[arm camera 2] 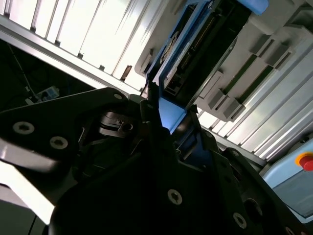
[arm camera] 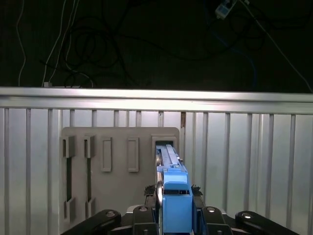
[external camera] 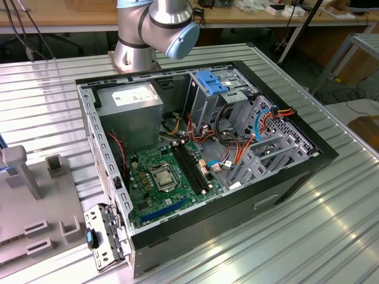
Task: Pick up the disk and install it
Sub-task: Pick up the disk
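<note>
In both wrist views the disk (arm camera: 176,208) stands on edge in the end slot of a grey holder plate (arm camera: 120,147), its bright blue carrier frame toward the camera and its dark metal body (arm camera 2: 183,54) running away from it. My gripper (arm camera: 175,192) has a black finger against each side of the blue frame and is shut on the disk (arm camera 2: 170,120). The disk still sits in its slot. In the exterior view the open computer case (external camera: 207,148) lies on the table, with a grey drive cage carrying a fixed blue bracket (external camera: 213,83) at its far side.
The holder plate (external camera: 23,219) with slotted blocks and a tall post (external camera: 18,171) lies at the exterior view's left. The arm's base (external camera: 139,41) stands behind the case. Cables and a motherboard (external camera: 166,177) fill the case. A box with a red button (arm camera 2: 305,160) stands near the ribbed table.
</note>
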Robot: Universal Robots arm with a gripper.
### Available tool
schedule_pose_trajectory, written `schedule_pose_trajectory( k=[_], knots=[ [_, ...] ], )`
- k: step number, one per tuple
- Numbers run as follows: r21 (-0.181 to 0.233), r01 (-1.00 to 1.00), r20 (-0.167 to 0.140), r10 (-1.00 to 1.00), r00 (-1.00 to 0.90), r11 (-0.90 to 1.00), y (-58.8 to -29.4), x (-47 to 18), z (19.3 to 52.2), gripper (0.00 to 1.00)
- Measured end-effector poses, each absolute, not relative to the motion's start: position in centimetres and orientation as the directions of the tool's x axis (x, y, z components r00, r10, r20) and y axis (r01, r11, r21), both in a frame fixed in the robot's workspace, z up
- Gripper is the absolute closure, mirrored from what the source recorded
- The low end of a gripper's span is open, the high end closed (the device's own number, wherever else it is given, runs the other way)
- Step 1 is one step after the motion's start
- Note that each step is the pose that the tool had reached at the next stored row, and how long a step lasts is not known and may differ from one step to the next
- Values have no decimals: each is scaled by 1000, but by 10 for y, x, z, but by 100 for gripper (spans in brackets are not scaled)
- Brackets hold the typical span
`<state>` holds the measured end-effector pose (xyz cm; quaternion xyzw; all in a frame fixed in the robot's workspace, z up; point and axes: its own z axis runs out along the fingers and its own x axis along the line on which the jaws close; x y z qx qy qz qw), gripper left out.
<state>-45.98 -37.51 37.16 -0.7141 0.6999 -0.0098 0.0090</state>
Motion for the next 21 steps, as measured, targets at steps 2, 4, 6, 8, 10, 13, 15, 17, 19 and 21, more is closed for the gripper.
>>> schedule_pose_trajectory(
  k=[2,4,6,8,10,13,15,17,19,21],
  knots=[
    [-27,-999,1,-1000,20,-20,-375,-460,376,63],
    [-26,-999,1,-1000,20,-20,-375,-460,381,63],
    [-26,-999,1,-1000,20,-20,-375,-460,388,63],
    [-26,-999,1,-1000,20,-20,-375,-460,393,63],
    [-27,-999,1,-1000,20,-20,-375,-460,400,63],
    [-26,-999,1,-1000,20,-20,-375,-460,406,63],
    [-26,-999,1,-1000,20,-20,-375,-460,414,63],
    [-26,-999,1,-1000,20,-20,-375,-460,419,63],
    [-27,-999,1,-1000,20,-20,-375,-460,428,63],
    [-27,-999,1,-1000,20,-20,-375,-460,435,63]
  ],
)
